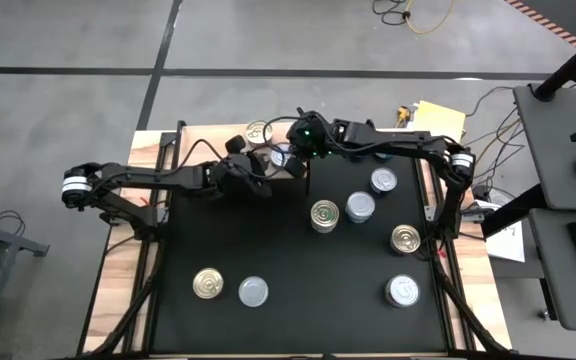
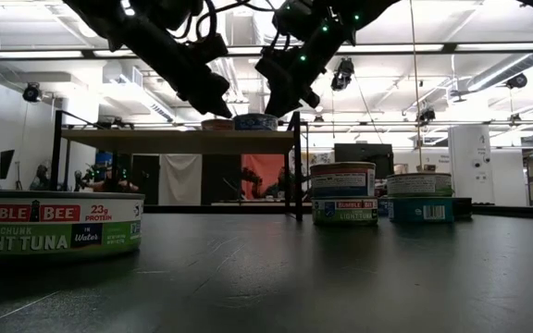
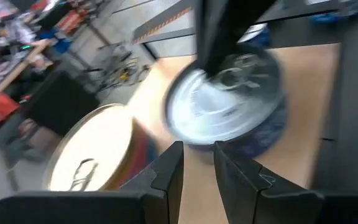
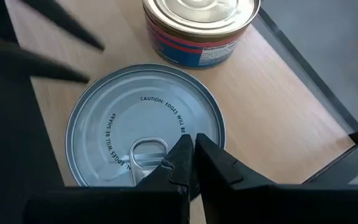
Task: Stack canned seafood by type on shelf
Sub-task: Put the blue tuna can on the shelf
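My right claw (image 4: 191, 158) sits directly over the silver-topped can (image 4: 145, 127) on the shelf (image 4: 272, 124), clenched, its tips pressed on or just above the lid beside the pull ring. It grasps nothing. The can lies flat, so its axis runs straight up toward the claw.

My left claw (image 3: 197, 165) comes at the same can from the side, fingers only a narrow gap apart and empty. The can sits just ahead of them, wider than that gap. In that view the right arm's finger comes down onto the lid from above. Both arms are about equally close; the right is above, the left is level with the can's wall.

A gold-topped can (image 4: 201, 28) stands just beside the silver one on the shelf, apart from it.

Writing I can read: the silver lid says "CAUTION: EDGES WILL BE SHARP". On the counter (image 2: 276, 277), the nearest can (image 2: 54, 227) reads "BUMBLE BEE", "CHUNK LIGHT TUNA in Water", "23g PROTEIN". Other cans (image 1: 358, 207) are scattered on the counter, their labels too small to make out.
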Tool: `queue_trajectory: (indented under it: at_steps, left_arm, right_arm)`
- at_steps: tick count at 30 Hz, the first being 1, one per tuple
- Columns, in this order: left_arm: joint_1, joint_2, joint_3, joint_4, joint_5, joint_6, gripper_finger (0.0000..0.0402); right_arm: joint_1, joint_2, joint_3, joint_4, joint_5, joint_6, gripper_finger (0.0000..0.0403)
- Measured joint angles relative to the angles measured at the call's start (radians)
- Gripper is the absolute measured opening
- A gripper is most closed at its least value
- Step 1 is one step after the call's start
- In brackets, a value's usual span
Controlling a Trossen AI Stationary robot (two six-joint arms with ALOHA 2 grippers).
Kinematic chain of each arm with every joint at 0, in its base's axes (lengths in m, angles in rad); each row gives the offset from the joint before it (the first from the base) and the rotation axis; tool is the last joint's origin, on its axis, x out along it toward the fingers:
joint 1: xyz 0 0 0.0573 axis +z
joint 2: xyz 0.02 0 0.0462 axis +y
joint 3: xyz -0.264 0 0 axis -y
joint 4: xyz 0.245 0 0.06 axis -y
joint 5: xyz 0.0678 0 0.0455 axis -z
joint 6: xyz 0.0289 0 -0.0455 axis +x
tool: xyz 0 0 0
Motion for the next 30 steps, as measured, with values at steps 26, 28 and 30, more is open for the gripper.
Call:
queue_trajectory:
  at_steps: [26, 28, 30]
  left_arm:
    - [-0.066, -0.042, 0.002, -0.089, 0.409, 0.057, 0.0075]
    - [-0.066, -0.038, 0.002, -0.085, 0.475, 0.082, 0.0075]
    - [-0.061, -0.031, 0.002, -0.082, 0.429, 0.091, 0.0075]
  right_arm:
    - [0.02, -0.049, 0.0, -0.02, 0.034, -0.04, 0.0013]
    - [0.02, -0.049, 0.0, -0.02, 0.034, -0.049, 0.0013]
    - [0.02, -0.049, 0.0, -0.018, 0.035, -0.051, 0.0013]
